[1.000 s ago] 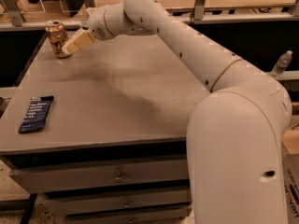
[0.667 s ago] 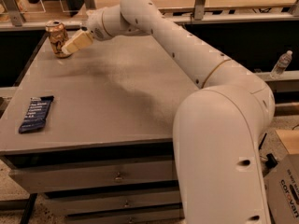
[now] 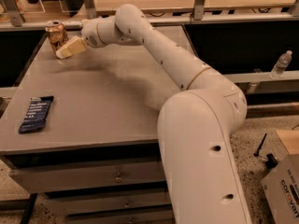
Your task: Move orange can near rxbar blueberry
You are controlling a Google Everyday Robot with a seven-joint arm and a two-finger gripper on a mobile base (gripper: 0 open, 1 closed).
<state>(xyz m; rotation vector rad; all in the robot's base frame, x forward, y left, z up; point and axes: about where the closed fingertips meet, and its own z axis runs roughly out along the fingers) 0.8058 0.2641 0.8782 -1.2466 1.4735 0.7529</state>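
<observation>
Orange can point(image 3: 56, 33) stands upright at far-left corner of table point(image 3: 107, 111), same spot as a sec ago, hasn't budged. Gripper point(image 3: 71, 48) sits right against can's lower right side, low to the tabletop, tip pointing left. It has shifted down and left vs. earlier pics. Can't tell if it's gripping the can or just alongside, as the contact zone is hidden by the gripper body.

What did change: arm's elbow & big lower link swing across the foreground, so robot looks to be re-posing itself while also moving the wrist end. Rxbar blueberry point(image 3: 36, 114) lies flat near front-left edge, well apart from can, unchanged.

Meaning for task: approach or grasp stage, transport not begun. Could be still positioning the gripper or abt to lift, unclear which. Move after the grasp needs the can carried toward front-left and set down just beside the bar, not on it. Risk: can is close to the back-left corner, so a nudge could tip it or push it off.
</observation>
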